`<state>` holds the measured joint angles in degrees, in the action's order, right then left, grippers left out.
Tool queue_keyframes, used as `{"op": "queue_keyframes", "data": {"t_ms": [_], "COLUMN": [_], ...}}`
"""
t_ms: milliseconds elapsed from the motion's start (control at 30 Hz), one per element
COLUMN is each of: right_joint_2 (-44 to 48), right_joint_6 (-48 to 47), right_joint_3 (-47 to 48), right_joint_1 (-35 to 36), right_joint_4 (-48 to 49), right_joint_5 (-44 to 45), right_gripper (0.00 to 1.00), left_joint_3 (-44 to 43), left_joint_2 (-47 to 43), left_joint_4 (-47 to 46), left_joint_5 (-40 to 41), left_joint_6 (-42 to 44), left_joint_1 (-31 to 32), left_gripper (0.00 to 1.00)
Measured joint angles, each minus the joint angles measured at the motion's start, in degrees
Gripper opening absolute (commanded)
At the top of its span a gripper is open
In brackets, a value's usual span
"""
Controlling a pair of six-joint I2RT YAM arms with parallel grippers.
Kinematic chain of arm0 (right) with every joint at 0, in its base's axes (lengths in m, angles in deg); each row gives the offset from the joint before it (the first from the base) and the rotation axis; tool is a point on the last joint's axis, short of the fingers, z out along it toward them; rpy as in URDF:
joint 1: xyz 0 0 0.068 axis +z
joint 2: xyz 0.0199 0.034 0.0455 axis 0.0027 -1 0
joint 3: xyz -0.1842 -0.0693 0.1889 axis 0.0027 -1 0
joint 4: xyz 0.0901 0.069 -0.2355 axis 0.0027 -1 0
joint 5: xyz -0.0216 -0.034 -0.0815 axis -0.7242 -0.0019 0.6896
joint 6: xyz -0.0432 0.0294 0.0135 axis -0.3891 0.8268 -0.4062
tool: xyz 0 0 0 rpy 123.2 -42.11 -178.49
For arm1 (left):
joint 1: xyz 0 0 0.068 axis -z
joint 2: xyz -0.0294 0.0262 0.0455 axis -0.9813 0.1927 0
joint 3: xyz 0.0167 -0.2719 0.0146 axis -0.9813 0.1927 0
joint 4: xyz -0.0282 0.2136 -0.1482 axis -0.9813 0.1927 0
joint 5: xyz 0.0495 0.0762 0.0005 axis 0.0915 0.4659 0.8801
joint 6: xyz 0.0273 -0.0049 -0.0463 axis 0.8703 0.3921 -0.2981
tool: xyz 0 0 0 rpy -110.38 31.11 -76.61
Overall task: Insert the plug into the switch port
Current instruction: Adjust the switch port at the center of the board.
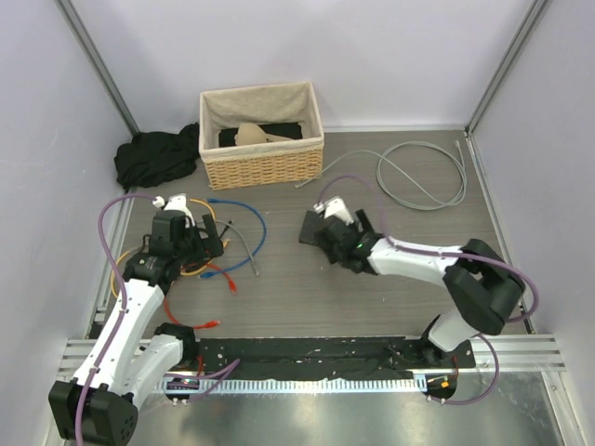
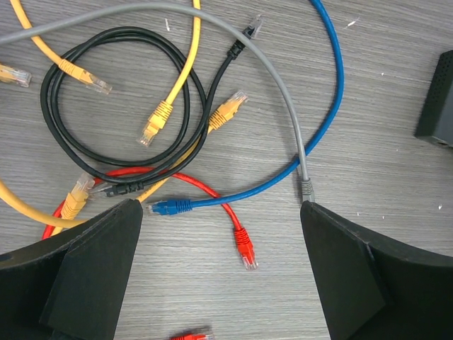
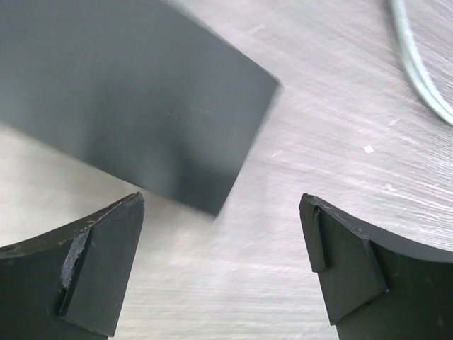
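Observation:
The switch is a flat dark-grey box lying mid-table; its plain top fills the upper left of the right wrist view, and no sockets show. My right gripper hovers open over its corner with nothing between the fingers. Several network cables lie tangled at the left. My left gripper is open above them, holding nothing. A red plug lies on the table between its fingers. A blue plug and a grey plug lie near its fingertips. A corner of the switch shows at the right edge.
A wicker basket stands at the back, with a black cloth to its left. A coiled grey cable lies at the back right. Yellow plugs and a black cable loop lie among the tangle.

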<state>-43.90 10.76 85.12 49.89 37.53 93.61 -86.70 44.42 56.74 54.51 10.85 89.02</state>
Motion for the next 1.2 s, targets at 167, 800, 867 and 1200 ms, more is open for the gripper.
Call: {"op": "queue_keyframes", "data": {"t_ms": [167, 800, 867, 1200], "right_joint_2": [5.92, -27.54, -28.13, -22.16], "right_joint_6": [-0.37, -3.93, -3.10, 1.86], "right_joint_3": [2.25, 35.01, 34.77, 25.00], "right_joint_1": [-7.82, -12.50, -12.66, -11.85], "right_joint_4": [0.61, 5.53, 5.16, 6.58], "right_joint_5": [-9.75, -36.70, -38.29, -45.42], "right_gripper": [1.00, 1.00, 1.00, 1.00], "left_joint_3": [0.00, 0.00, 0.00, 0.00], "left_joint_2": [0.09, -1.27, -1.64, -2.01], "left_joint_4": [0.00, -0.02, -0.04, -0.02], "left_joint_5": [-0.48, -1.53, -1.55, -1.75], "left_joint_6": [0.00, -0.02, -0.02, -0.09], "left_joint_1": [0.00, 0.07, 0.17, 0.68], "left_gripper": [1.00, 1.00, 0.99, 1.00]}}
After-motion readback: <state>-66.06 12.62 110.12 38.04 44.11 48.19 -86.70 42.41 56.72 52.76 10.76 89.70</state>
